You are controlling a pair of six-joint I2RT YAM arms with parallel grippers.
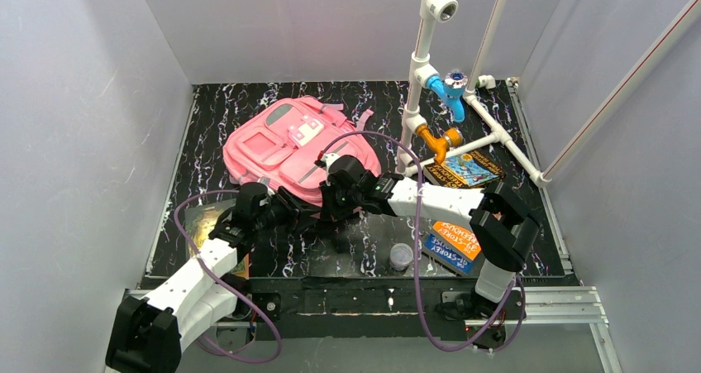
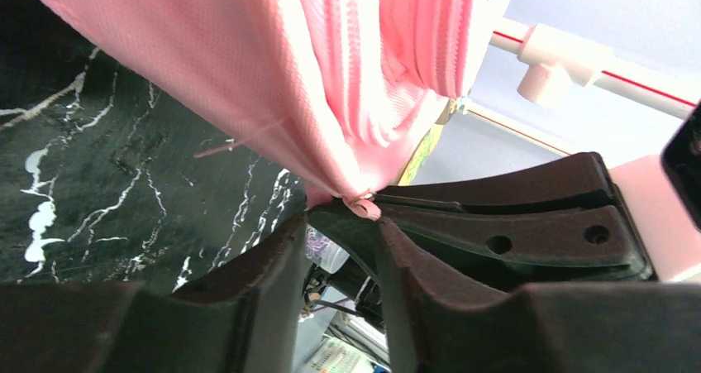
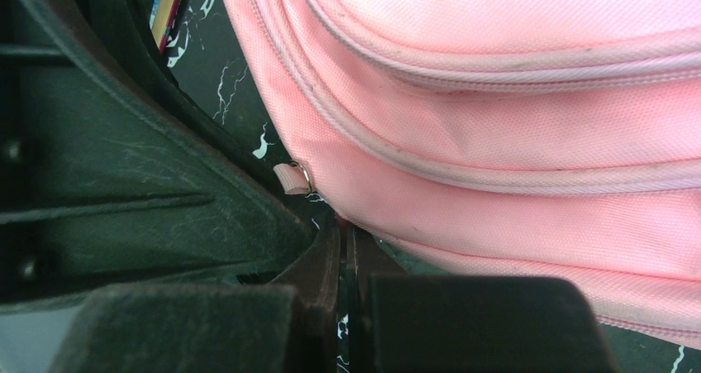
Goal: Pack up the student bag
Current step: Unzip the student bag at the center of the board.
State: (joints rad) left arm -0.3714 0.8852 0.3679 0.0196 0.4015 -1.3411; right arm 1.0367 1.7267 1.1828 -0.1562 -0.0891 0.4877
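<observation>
bare table (image 1: 211, 121) lies open left of the backpack (image 1: 281, 145) and along the back wall. to its right a white pipe frame (image 1: 422, 54) and a book (image 1: 464, 171) block the way; near the front edge a jar (image 1: 400, 257) and a second book (image 1: 453, 246) stand in the path.

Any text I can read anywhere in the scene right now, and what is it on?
"STOREY": on the orange-and-blue book, upright but tilted to the top camera; the rest of its cover is too small to read.
On the dark book: yellow title, too blurred to read.
On the student bag: the white patch shows nothing readable.
Wrist views: no text.
</observation>
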